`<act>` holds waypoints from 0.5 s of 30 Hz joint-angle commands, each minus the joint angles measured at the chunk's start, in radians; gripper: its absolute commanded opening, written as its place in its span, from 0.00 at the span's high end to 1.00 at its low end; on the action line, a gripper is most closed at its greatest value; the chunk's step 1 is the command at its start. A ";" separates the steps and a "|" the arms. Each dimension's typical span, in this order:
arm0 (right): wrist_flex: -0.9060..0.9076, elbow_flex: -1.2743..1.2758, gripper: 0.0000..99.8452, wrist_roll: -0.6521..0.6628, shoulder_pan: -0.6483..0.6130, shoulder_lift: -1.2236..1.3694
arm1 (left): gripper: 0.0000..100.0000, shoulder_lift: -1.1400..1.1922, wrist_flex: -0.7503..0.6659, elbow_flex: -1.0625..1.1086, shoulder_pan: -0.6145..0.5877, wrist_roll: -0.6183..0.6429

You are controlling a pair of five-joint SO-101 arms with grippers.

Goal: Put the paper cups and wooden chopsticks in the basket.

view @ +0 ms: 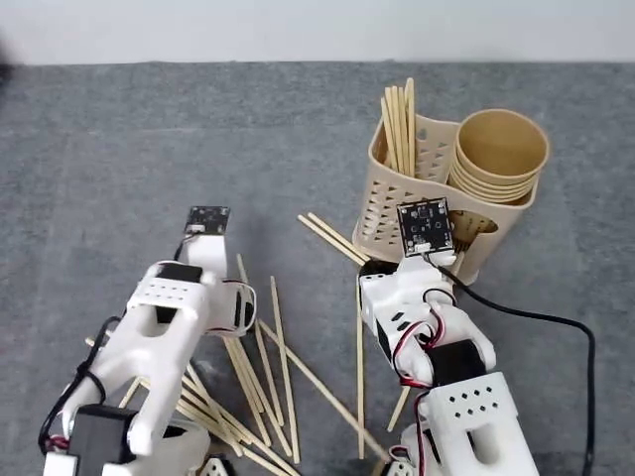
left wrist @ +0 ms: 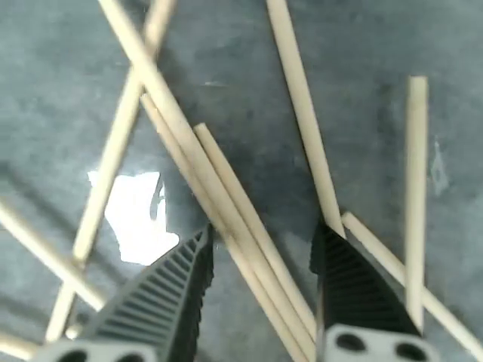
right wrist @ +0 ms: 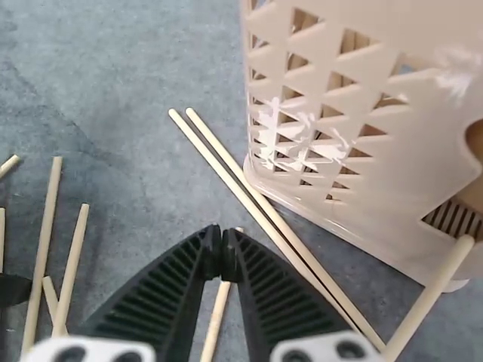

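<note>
Your left gripper (left wrist: 262,235) is wide open, with two chopsticks (left wrist: 241,204) between its fingers. Your right gripper (right wrist: 222,245) is closed, tips touching. The basket (right wrist: 392,173) holding the paper cups (view: 501,149) stands just ahead of it.

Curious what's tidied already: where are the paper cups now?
In the high view, the stacked paper cups sit in the right compartment of the basket, toward the far right of the table, next to standing chopsticks in its left compartment.
</note>
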 commanded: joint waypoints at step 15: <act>-0.019 0.014 0.99 -0.008 -0.004 -0.022 | 0.99 0.350 0.137 -0.277 0.029 0.002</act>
